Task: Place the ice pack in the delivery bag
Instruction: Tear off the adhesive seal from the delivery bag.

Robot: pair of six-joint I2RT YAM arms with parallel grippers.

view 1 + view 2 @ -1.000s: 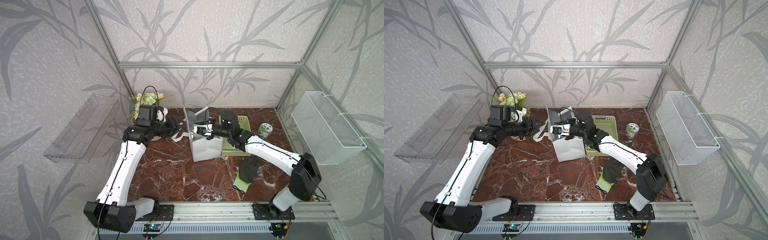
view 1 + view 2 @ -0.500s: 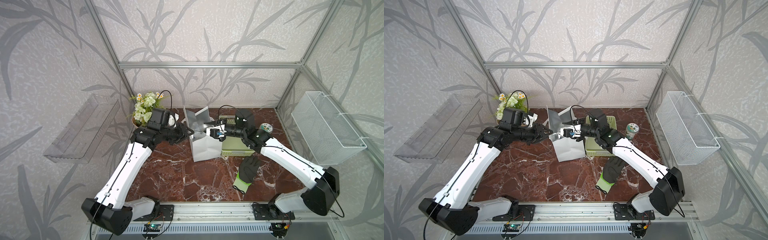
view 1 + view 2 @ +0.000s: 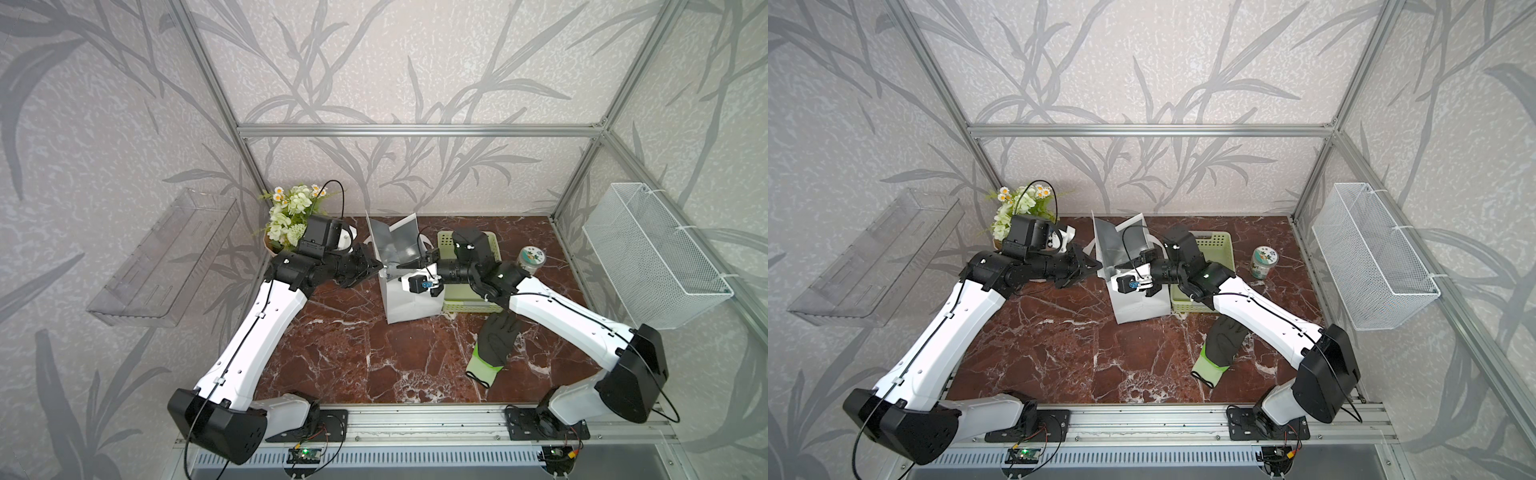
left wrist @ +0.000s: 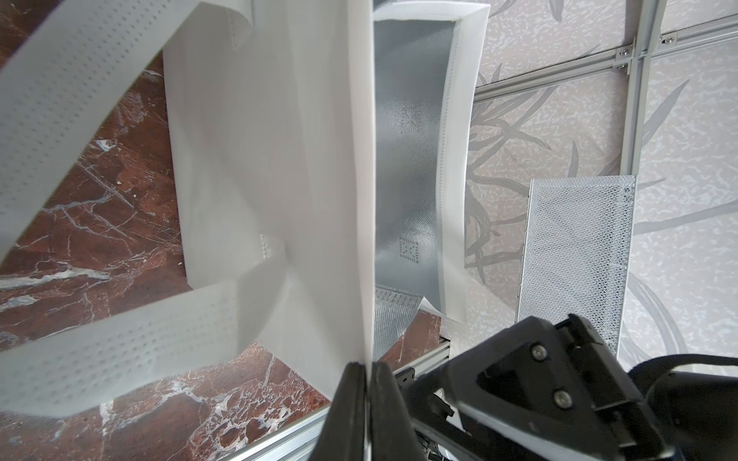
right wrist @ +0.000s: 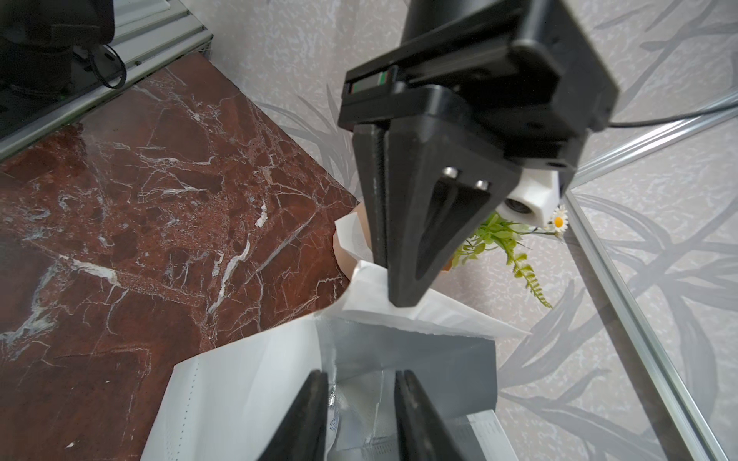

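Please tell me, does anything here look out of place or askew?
A black glove with a green cuff lies loose on the marble table, unrelated to the packing. The delivery bag gapes unevenly, one rim pinched by the left gripper.

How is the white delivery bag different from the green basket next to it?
The delivery bag is white with silver lining; the basket is pale green and perforated. The delivery bag stands taller than the basket. Both sit open-topped, side by side.
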